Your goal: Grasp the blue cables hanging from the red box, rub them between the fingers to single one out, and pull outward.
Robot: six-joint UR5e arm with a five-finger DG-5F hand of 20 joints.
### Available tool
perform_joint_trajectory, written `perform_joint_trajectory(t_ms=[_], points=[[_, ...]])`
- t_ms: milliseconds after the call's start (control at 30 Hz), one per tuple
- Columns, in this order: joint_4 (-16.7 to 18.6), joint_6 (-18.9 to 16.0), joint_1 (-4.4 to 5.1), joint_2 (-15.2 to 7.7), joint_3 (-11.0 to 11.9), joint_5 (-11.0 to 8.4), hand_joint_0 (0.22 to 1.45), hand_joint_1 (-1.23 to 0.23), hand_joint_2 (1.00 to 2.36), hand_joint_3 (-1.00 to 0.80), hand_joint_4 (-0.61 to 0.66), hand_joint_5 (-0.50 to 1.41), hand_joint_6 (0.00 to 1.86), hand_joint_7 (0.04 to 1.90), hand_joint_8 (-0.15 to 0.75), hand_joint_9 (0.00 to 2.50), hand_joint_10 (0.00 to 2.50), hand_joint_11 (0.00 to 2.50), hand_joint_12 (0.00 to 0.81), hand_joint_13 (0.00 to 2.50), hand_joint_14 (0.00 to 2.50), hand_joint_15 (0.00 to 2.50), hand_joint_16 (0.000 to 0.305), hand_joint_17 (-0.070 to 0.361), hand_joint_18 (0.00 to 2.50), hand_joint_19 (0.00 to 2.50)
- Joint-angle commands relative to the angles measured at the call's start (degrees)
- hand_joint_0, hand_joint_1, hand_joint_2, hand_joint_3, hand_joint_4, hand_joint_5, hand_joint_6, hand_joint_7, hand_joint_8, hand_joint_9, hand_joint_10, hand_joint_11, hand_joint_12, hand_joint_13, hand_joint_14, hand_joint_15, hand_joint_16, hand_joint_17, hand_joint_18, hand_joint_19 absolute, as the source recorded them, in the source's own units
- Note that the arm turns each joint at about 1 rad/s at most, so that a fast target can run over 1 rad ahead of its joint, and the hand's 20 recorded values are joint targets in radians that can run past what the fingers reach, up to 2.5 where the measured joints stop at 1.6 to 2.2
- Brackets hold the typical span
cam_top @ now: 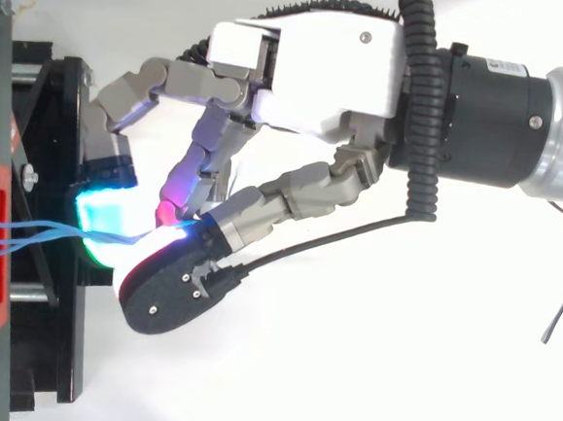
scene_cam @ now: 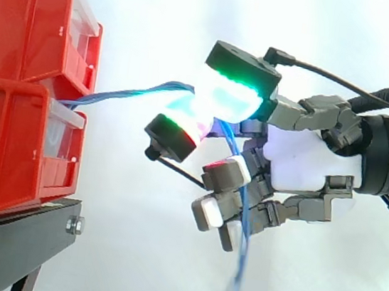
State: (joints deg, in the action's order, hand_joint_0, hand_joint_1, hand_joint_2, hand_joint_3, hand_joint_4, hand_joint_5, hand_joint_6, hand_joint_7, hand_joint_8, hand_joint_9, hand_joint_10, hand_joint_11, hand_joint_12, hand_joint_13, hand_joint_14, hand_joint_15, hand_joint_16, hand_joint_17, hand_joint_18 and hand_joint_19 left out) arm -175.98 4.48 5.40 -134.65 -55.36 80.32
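Fingertips (scene_cam: pixel 183 126) were clamped on the blue cables (scene_cam: pixel 126 92). In the side view two glowing pads, one above and one below, pinched the bundle between them. The other fingers of the hand (scene_cam: pixel 307 160) curled underneath, close beside the slack.

From the pinch the cables ran left in a shallow sag to the red box (scene_cam: pixel 7 149) and entered at its front, where the upper and lower bins met. The loose tails dropped from the pinch past the curled fingers and out of the bottom of the view. Seen from above, a few separate strands fanned slightly between the box and the pads. The box sat on a black stand (scene_cam: pixel 9 243) at the left.

The cables looked thin, light and limp. Their smooth jacket seemed likely to slip under a weak pinch, yet easy to roll between soft pads. Little force seemed needed, and a hard tug might have kinked a strand or jerked the box. The best hold appeared to be where the pads sat, on the free span a little right of the box. That left room to rub the strands apart and then draw one rightward.
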Motion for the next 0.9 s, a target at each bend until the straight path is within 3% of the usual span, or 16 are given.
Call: perform_joint_trajectory(t_ms=[0,200,400,600,867], points=[[-0.07,0.00,-0.04,0.00,-0.01,0.01,0.85,-0.83,1.00,-0.50,-0.26,-0.19,0.94,1.22,0.277,1.18,0.03,1.02,0.361,0.97,0.02,0.70,0.049,0.110,0.81,0.80],[-0.07,0.00,-0.04,0.00,-0.01,0.01,0.82,-0.83,1.00,-0.50,-0.20,-0.19,0.94,1.17,0.270,1.19,0.03,1.02,0.362,0.98,0.03,0.69,0.049,0.109,0.83,0.79],[-0.07,0.00,-0.04,0.00,-0.01,0.01,0.67,-0.79,1.00,-0.50,0.00,-0.17,0.92,0.95,0.284,1.20,0.03,1.01,0.377,0.98,0.03,0.70,0.049,0.111,0.84,0.80],[-0.07,0.00,-0.22,0.00,-0.01,0.01,0.57,-0.65,1.00,-0.50,0.03,-0.15,0.89,0.94,0.304,1.23,0.02,1.00,0.388,0.99,0.03,0.71,0.052,0.116,0.85,0.82],[-1.12,0.00,-0.22,0.00,-0.18,0.01,0.60,-0.61,1.00,-0.50,0.05,-0.15,0.87,0.93,0.298,1.23,0.03,1.00,0.383,1.00,0.03,0.72,0.051,0.115,0.85,0.83]])
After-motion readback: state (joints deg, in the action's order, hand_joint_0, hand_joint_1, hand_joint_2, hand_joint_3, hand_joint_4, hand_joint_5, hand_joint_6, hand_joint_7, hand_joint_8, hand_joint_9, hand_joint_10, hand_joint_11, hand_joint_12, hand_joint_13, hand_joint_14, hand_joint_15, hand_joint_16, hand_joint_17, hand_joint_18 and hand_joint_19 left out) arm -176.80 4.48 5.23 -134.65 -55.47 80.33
